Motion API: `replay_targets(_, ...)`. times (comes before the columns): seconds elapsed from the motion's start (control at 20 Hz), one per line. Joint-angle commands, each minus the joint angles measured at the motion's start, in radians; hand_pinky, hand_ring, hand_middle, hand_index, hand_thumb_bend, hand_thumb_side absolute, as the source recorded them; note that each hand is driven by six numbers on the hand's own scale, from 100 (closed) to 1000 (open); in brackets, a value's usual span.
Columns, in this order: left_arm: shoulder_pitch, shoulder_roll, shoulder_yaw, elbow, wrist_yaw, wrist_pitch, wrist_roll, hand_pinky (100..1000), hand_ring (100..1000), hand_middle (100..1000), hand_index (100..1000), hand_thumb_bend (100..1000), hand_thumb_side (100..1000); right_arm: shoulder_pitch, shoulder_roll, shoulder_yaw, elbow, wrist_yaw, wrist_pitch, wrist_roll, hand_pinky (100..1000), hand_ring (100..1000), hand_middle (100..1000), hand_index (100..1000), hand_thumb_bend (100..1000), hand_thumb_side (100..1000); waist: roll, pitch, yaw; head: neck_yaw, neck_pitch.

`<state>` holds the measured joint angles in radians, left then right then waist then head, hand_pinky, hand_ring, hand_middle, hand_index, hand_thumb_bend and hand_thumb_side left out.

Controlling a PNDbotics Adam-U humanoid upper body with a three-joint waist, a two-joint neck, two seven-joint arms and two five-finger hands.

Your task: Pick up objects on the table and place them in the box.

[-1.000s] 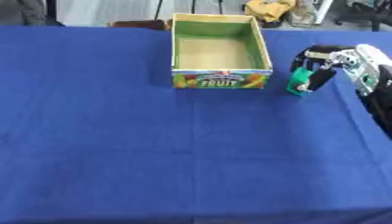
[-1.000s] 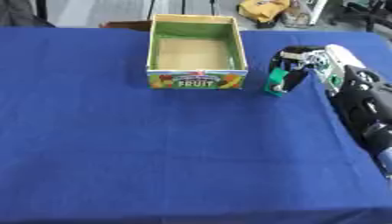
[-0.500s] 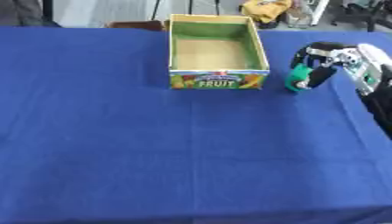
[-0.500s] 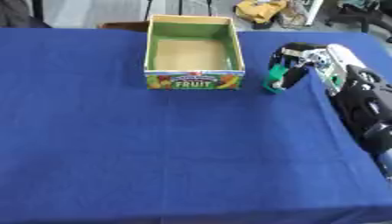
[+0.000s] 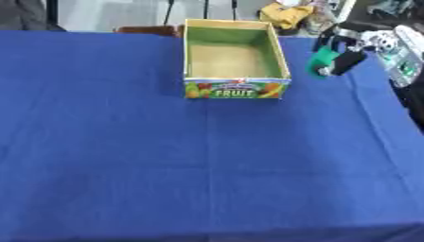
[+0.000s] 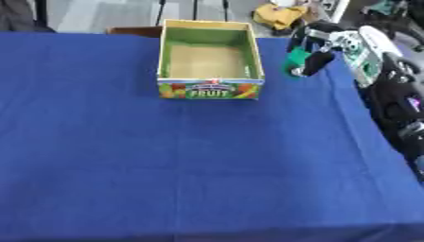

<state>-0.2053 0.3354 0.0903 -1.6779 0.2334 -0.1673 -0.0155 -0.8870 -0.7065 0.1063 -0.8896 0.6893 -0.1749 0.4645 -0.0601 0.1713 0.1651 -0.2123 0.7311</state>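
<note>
A cardboard box (image 5: 235, 88) with green inner walls and "FRUIT" printed on its front stands open on the blue tablecloth, at the middle of the far side. Nothing shows inside it. To the right of the box my right hand (image 6: 321, 46) is shut on a small green object (image 5: 321, 60), which it holds above the cloth, level with the box's far half. The black fingers cover much of the object. My left hand shows in neither view.
The blue cloth (image 5: 165, 156) covers the whole table to its near edge. Beyond the far edge lie a yellow item (image 5: 287, 14) and dark stands on the floor. My right arm (image 6: 389, 90) runs along the table's right side.
My right hand has lifted the green object off the cloth and carried it up and toward the far side, beside the box. The camera has shifted slightly.
</note>
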Motion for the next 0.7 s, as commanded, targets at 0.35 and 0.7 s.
replay_targets(0.35,0.001,0.028,0.005,-0.014,0.002,-0.004,-0.003,665,803,712,798,615,698,-0.124,0.037,-0.025,-0.006,0.004,0.020,-0.019,157,142,468,726,100,100,0.003,-0.033,0.020,-0.015,0.007)
replay_targets(0.7,-0.005,0.023,-0.001,-0.016,0.005,-0.002,-0.009,664,803,711,798,618,697,-0.175,0.099,-0.056,0.083,0.034,0.041,-0.070,167,141,473,727,100,100,0.007,-0.029,0.071,-0.028,-0.010)
